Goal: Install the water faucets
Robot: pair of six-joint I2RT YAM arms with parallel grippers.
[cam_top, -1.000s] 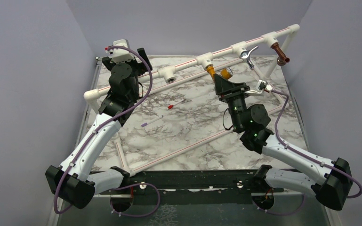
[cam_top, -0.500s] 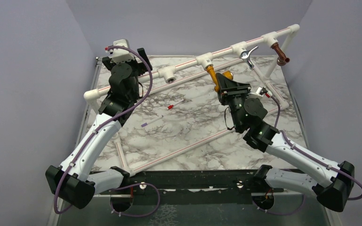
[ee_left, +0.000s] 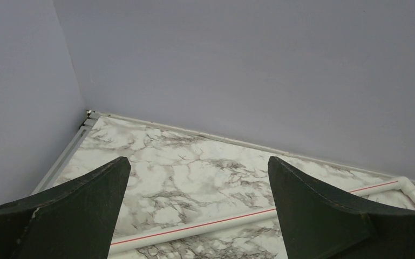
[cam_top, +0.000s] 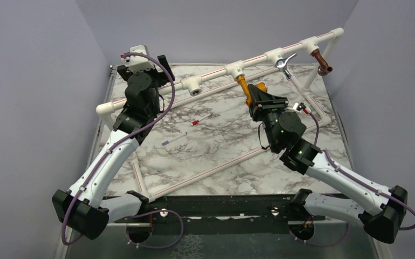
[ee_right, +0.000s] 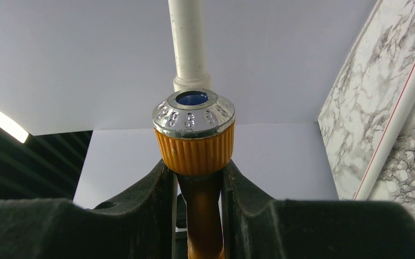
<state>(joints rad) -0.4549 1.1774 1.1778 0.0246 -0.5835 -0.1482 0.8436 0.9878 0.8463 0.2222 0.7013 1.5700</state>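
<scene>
Right gripper (ee_right: 194, 170), clamped on the mustard-yellow faucet (cam_top: 242, 84) at upper centre, has rolled over in the last second, likely threading it into its tee (cam_top: 234, 69); left gripper (ee_left: 198, 172) hangs agape.

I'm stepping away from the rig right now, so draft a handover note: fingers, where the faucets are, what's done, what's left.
Left gripper: fingers open, holding nothing.
Right gripper: fingers shut on the yellow faucet, which hangs at the middle tee.
Done: chrome faucet and copper faucet sit in fittings on the raised pipe.
Left: check the yellow one is seated, then let go. The left tee is empty, and no fourth faucet is in view.
</scene>
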